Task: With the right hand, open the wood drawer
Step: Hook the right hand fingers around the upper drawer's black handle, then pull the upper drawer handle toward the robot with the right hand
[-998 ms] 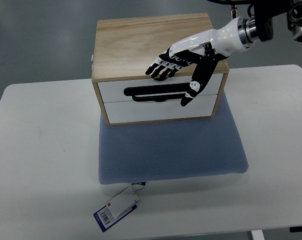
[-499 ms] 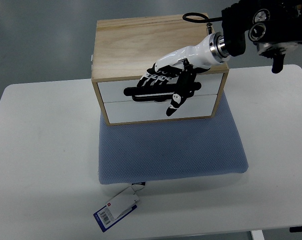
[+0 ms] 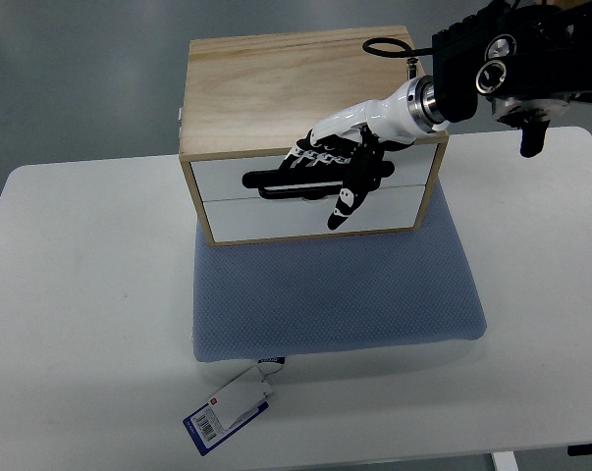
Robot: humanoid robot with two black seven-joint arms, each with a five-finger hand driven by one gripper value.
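The right hand [image 3: 337, 169] hooks curled fingers [image 3: 310, 157] over the black handle [image 3: 286, 183] of the wood drawer [image 3: 315, 177], not yet open; a straight pull toward the blue mat [image 3: 335, 294] should prevent jamming.

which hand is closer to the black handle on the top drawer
Right. The right hand has its fingers at the black handle of the top drawer; the left hand is out of view.

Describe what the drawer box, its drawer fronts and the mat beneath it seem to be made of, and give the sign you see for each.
Drawer box: pale unfinished-looking wood, since grain lines run across its top.
Drawer fronts: smooth white, matte surface, probably painted or laminated board; no grain shows.
Mat: blue-grey, probably woven fabric or foam mesh, judging by its fine dotted texture and soft rounded edges.
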